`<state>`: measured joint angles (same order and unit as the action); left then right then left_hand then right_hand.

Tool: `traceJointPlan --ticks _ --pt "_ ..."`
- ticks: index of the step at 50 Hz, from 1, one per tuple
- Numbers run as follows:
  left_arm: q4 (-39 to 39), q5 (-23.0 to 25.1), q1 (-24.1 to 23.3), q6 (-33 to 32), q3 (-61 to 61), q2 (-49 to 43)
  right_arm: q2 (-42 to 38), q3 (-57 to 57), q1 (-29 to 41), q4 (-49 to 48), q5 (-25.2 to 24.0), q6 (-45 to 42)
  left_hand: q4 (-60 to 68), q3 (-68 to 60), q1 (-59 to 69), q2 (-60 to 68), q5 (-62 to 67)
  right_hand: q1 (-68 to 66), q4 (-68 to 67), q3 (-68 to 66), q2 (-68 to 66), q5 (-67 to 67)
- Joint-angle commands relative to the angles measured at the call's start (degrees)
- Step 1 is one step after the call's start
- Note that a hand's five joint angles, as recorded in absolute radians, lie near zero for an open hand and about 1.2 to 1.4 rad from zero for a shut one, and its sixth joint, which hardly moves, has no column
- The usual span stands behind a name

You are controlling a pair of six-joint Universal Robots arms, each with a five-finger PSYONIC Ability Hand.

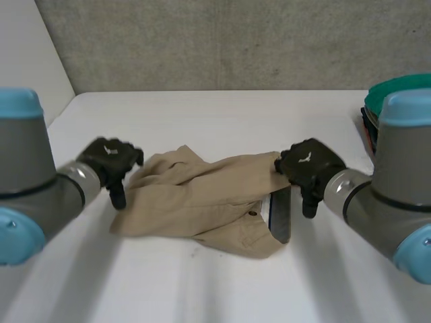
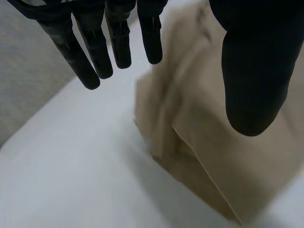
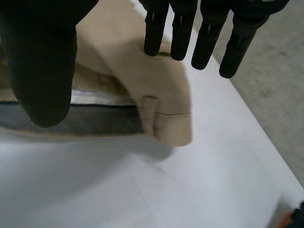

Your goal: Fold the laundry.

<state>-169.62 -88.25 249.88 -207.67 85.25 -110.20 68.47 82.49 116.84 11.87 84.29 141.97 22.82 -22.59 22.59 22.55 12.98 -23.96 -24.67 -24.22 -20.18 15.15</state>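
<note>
A tan pair of trousers (image 1: 202, 202) lies rumpled and folded across the middle of the white table (image 1: 202, 289), its dark waistband lining (image 1: 280, 214) showing at the right end. My left hand (image 1: 109, 161) hovers at the cloth's left edge, fingers straight and spread, holding nothing; in the left wrist view the tan cloth (image 2: 223, 156) lies under the thumb (image 2: 254, 71). My right hand (image 1: 306, 167) hangs at the right end by the waistband, also open. In the right wrist view the waistband corner with a belt loop (image 3: 164, 121) lies below the fingers (image 3: 204, 42).
A stack of green, dark and orange folded laundry stands at the table's back right corner. A grey wall runs behind the table. Bare white tabletop (image 1: 222, 114) stretches in front of and behind the trousers.
</note>
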Motion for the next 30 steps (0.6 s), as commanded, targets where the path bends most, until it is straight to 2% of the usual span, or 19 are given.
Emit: traceJointPlan --ticks 1,6,7,10,12,14,18,25,30 --pt "-2.0 -0.1 -0.6 -4.8 -0.6 -7.5 -7.2 0.3 2.5 -8.8 -0.6 0.6 4.0 -4.3 4.3 4.3 3.9 -5.4 -4.7 -5.1 -9.2 4.2" --pt "-1.9 -0.2 -1.5 -4.8 -5.3 -12.6 -12.5 -0.9 4.2 -18.5 1.2 1.8 12.1 -12.3 12.3 12.4 11.9 -5.6 -4.8 -5.3 -9.3 4.4" --pt "-2.0 -0.4 -1.9 -4.9 -6.8 -14.1 -14.2 -1.4 4.7 -21.9 2.3 2.0 21.1 -21.3 21.3 21.4 20.9 -6.2 -5.5 -6.0 -10.0 5.0" --pt "-2.0 -1.1 -2.4 -5.0 -9.6 -15.8 -16.9 -2.7 5.5 -26.8 3.9 2.0 36.8 -37.0 37.0 37.1 36.6 -9.4 -8.7 -9.2 -13.2 8.2" --pt "-1.9 -2.3 -2.8 -5.0 -12.2 -17.1 -19.3 -4.3 6.2 -30.7 5.3 1.8 56.1 -56.3 56.3 56.4 56.0 -13.6 -12.9 -13.3 -17.4 12.4" --pt "-1.8 -3.2 -3.1 -4.8 -14.1 -17.8 -20.9 -5.5 6.4 -32.8 6.0 1.7 57.2 -57.4 57.4 57.5 57.0 -21.2 -20.5 -20.9 -24.9 20.0" --pt "-0.8 -5.2 -3.3 -4.5 -19.0 -19.0 -23.8 -9.7 6.1 -35.1 6.7 1.6 57.2 -57.4 57.4 57.5 57.0 -55.9 -55.2 -55.7 -59.7 54.7" --pt "0.0 -7.2 -2.2 -4.2 -29.1 -17.9 -22.6 -16.7 4.6 -36.0 6.7 1.6 57.2 -57.4 57.4 57.5 57.0 -56.0 -55.3 -55.8 -59.8 54.9" --pt "5.0 -7.7 -1.4 1.4 -35.2 -9.5 -15.7 -22.3 3.0 -32.8 7.4 4.8 57.2 -57.4 57.4 57.5 57.0 -56.0 -55.3 -55.8 -59.8 54.9"
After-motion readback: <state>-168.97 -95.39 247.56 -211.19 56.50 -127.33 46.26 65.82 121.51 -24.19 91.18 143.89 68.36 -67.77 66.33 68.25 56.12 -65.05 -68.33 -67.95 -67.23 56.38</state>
